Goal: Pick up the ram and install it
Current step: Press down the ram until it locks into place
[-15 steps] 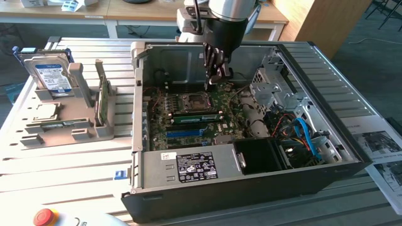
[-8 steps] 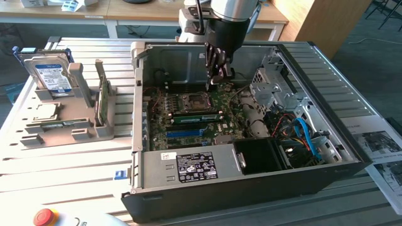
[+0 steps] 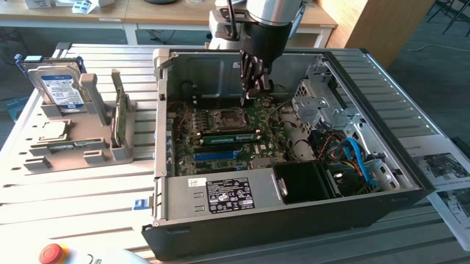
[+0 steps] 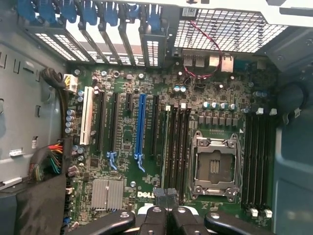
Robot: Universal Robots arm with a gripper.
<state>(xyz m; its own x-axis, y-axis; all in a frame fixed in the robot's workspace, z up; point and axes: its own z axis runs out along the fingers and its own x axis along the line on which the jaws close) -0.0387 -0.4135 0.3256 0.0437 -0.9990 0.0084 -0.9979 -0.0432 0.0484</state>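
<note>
The open computer case [image 3: 294,181] holds the motherboard [image 4: 146,142], and the gripper [image 3: 253,91] hangs above its twelve o'clock edge, fingers pressed together on nothing. The ram [image 3: 229,137] appears seated in a slot at six o'clock from the CPU socket [image 3: 224,118]. If half-latched, it could lift loose or short.

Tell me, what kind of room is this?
Probably a robotics lab or workshop: an open computer case lies on a slatted metal table, a robot arm reaches in, and a red emergency button sits nearby.
</note>
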